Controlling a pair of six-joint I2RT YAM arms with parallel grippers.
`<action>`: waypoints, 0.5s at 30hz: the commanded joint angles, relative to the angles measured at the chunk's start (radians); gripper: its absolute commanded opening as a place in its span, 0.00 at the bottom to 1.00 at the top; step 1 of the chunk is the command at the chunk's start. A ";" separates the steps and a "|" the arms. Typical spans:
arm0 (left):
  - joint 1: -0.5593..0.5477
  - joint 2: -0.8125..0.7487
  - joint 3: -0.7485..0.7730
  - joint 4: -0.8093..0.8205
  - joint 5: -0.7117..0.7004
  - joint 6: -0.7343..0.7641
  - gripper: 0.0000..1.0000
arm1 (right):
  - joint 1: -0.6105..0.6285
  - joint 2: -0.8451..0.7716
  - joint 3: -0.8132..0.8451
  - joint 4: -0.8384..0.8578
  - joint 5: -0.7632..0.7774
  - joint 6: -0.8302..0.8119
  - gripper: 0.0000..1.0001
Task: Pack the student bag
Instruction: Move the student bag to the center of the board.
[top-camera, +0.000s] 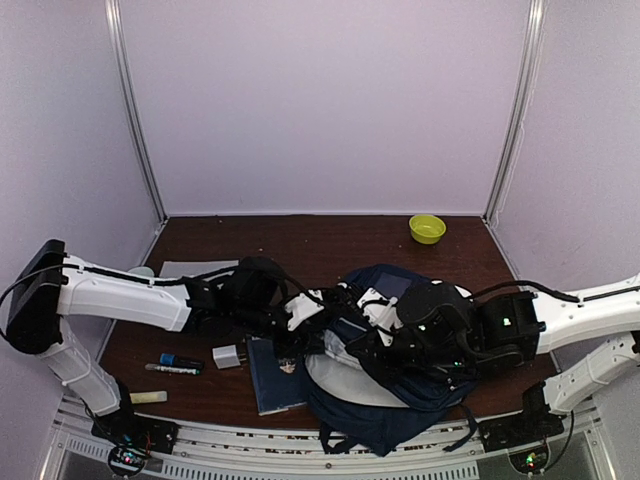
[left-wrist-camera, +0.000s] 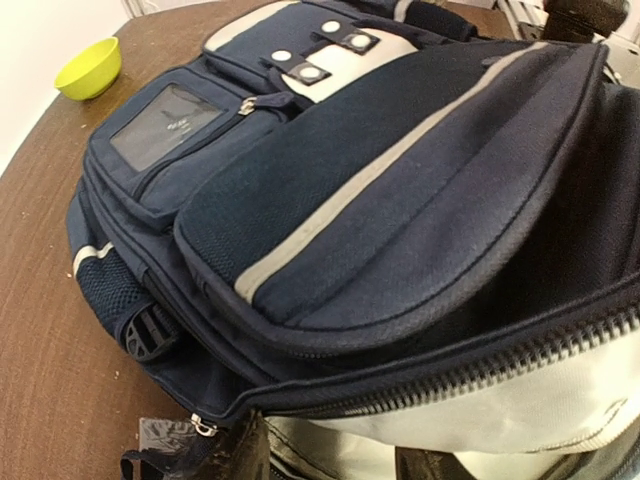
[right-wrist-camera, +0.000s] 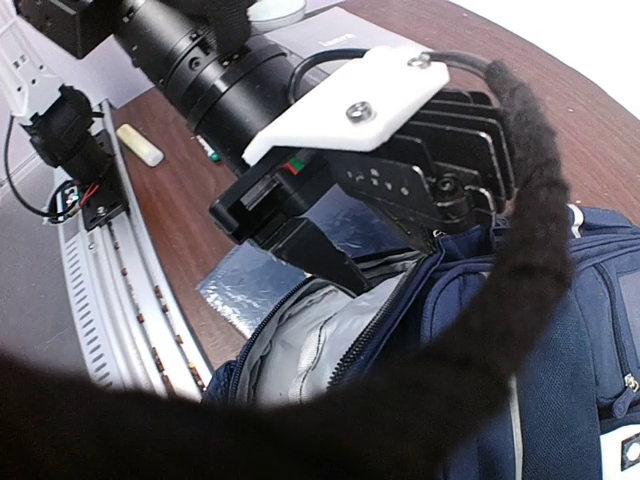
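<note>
The student bag lies in the middle of the table, navy with white stripes, its main zip gaping on the light grey lining. My left gripper is at that mouth. In the left wrist view its dark fingers stand apart with grey lining between them, below the bag's front pockets. My right gripper sits over the bag's right half. In the right wrist view a dark blurred band hides its jaws, above the open bag and lining.
A dark blue book in shiny wrap lies left of the bag, also in the right wrist view. A marker, a white charger and a pale stick lie further left. A green bowl stands at the back right.
</note>
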 joint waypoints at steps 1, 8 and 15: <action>-0.005 0.047 0.056 0.161 -0.071 -0.036 0.44 | -0.021 -0.028 -0.015 0.014 0.078 0.011 0.00; -0.004 0.183 0.196 0.144 -0.098 -0.103 0.44 | -0.085 -0.073 -0.093 0.005 0.121 0.034 0.00; -0.004 0.154 0.201 0.094 -0.125 -0.125 0.45 | -0.142 -0.109 -0.148 -0.010 0.122 0.058 0.00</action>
